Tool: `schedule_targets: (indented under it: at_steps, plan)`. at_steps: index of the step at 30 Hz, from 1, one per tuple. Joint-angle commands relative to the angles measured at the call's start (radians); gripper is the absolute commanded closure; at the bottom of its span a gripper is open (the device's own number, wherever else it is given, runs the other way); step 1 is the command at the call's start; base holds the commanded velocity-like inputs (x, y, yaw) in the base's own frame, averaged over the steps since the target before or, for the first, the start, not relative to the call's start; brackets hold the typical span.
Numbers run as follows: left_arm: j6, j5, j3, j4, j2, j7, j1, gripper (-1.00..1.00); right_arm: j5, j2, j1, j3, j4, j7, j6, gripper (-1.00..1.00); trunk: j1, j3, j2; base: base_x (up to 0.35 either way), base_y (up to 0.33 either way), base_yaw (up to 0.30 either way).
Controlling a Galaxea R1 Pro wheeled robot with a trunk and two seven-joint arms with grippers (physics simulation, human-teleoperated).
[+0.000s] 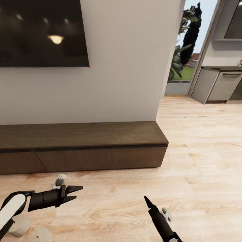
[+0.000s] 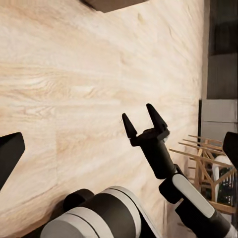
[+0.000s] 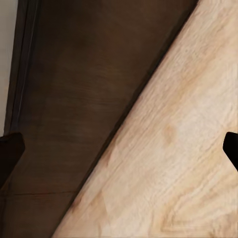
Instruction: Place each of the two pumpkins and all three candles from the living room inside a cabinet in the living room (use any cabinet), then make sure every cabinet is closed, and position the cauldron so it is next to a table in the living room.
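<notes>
Two claws: mine, both empty
Left claw [image 1: 74, 194]: spread, over near floor [image 1: 188, 161]
Right claw [image 2: 144, 120]: spread, over near floor
Cabinet [image 1: 101, 148]: far, drawers shut, below TV [image 1: 42, 32]

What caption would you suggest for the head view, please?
Both open, empty grippers, left and right, hover over wood floor before the closed dark cabinet under a wall-mounted TV.

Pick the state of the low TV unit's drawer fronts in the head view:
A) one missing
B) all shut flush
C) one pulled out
B: the dark brown TV unit under the wall TV shows its drawer fronts flush, no pale interior exposed.
</notes>
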State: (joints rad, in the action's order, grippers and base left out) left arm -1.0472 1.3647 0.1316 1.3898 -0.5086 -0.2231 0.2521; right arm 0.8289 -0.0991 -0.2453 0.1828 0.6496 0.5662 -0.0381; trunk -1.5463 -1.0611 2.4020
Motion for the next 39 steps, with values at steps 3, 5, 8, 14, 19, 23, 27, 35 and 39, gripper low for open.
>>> schedule_targets:
  at_steps: [3, 5, 8, 14, 19, 23, 27, 35, 39]
  plan:
    - [0.0, 0.008, -0.019, 0.005, -0.005, -0.016, 0.0, -1.0, 0.003, 0.005, -0.001, -0.002, 0.006, 0.007, 0.004, -1.0, 0.0, 0.0, 0.0, 0.0, 0.0, 0.0]
    - [0.0, 0.011, -0.024, 0.009, -0.006, -0.054, 0.0, -1.0, 0.003, 0.001, -0.001, -0.002, 0.01, 0.009, 0.008, -1.0, 0.0, 0.0, 0.0, 0.0, 0.0, 0.0]
    - [0.0, 0.011, -0.034, 0.007, -0.014, -0.108, 0.0, -1.0, 0.008, 0.003, -0.002, 0.0, 0.012, 0.013, 0.008, -1.0, -0.004, -0.003, 0.007, 0.0, 0.0, 0.0]
    - [0.0, 0.013, -0.038, 0.003, -0.019, -0.129, 0.0, -1.0, 0.078, 0.0, -0.008, 0.005, 0.015, 0.023, 0.007, -1.0, -0.027, -0.022, 0.049, 0.0, 0.0, 0.0]
    - [0.0, 0.014, -0.038, 0.002, -0.017, -0.135, 0.0, -1.0, 0.147, 0.008, -0.078, 0.006, 0.016, 0.032, -0.001, -1.0, -0.046, -0.038, 0.084, 0.0, 0.0, 0.0]
    - [0.0, 0.014, -0.04, 0.002, -0.011, -0.136, 0.0, -1.0, 0.202, 0.008, -0.107, 0.006, 0.017, 0.053, -0.004, -1.0, -0.055, -0.052, 0.098, 0.0, 0.0, 0.0]
    - [0.0, 0.015, -0.041, 0.002, -0.01, -0.138, 0.0, -1.0, 0.219, -0.002, -0.121, 0.003, 0.018, 0.091, -0.005, -1.0, -0.056, -0.067, 0.099, 0.0, 0.0, 0.0]
    - [0.0, 0.014, -0.039, 0.002, -0.008, -0.163, 0.0, -1.0, 0.223, -0.007, -0.161, -0.003, 0.009, 0.101, -0.008, -1.0, -0.06, -0.098, 0.101, 0.0, 0.0, 0.0]
    - [0.0, 0.014, -0.038, 0.002, -0.007, -0.166, 0.0, -1.0, 0.223, -0.008, -0.162, -0.007, 0.009, 0.102, -0.008, -1.0, -0.062, -0.113, 0.102, 0.0, 0.0, 0.0]
